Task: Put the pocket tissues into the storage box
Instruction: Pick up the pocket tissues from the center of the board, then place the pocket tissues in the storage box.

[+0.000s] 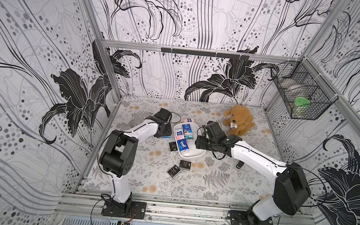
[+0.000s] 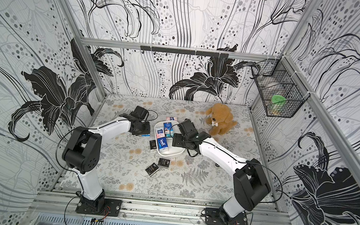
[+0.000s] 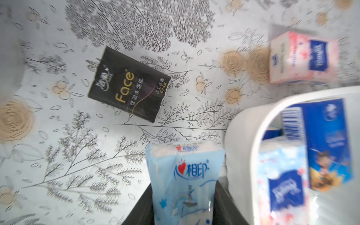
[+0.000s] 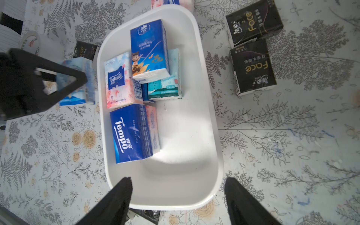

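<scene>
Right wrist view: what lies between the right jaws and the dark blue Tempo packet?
Only bare floor of the storage box, in the right wrist view, between the right gripper and the dark blue Tempo packet.

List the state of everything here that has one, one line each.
left gripper, shut on the light blue packet
light blue packet, gripped, not yet boxed
storage box, part filled, one end bare
right gripper, open, empty, at that bare end
loose pink-white packet, on the table, unboxed
black packets, flat on the table, unboxed
plush dog, sitting upright
</scene>
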Controlling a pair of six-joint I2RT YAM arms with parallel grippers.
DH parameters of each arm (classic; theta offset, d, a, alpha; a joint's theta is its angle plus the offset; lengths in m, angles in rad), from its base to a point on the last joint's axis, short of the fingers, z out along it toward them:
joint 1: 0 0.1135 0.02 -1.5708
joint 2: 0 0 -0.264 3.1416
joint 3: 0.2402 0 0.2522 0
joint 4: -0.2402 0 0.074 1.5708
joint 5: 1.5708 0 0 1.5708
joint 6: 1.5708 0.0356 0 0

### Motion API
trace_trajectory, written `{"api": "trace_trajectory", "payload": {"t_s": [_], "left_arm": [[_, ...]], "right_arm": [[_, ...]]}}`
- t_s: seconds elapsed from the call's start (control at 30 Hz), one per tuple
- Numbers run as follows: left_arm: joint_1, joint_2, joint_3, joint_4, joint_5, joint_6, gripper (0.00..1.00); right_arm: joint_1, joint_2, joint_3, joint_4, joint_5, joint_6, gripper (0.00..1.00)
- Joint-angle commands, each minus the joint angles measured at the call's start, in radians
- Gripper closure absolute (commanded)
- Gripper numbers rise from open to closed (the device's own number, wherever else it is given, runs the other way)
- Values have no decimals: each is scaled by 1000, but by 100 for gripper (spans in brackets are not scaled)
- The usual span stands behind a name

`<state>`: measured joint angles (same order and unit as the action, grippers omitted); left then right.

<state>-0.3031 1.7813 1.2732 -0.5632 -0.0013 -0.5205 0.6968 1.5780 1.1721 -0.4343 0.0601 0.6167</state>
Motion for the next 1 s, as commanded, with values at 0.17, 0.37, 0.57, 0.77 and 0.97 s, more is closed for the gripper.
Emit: {"api": "trace_trajectory", "payload": {"t_s": [0.17,0.37,0.57,0.77,0.97], "left_arm": [[-16,-229,-98,55,49,-178,57],[-140,-341,-192,152,60,-350,56],[-319,-299,-169,187,11,-449,56],[-414,-173,-72,184,-25,-491,55],[-474,-5,55,128,-76,-493,55]], "right_arm": [[-36,-38,-20,-40,96,68,19],[-90,-120,-111,-22,153,135,18],[-156,-220,-219,11,139,158,16],[-168,-258,-263,9,130,145,15],[-170,-262,-279,20,114,140,15]]}}
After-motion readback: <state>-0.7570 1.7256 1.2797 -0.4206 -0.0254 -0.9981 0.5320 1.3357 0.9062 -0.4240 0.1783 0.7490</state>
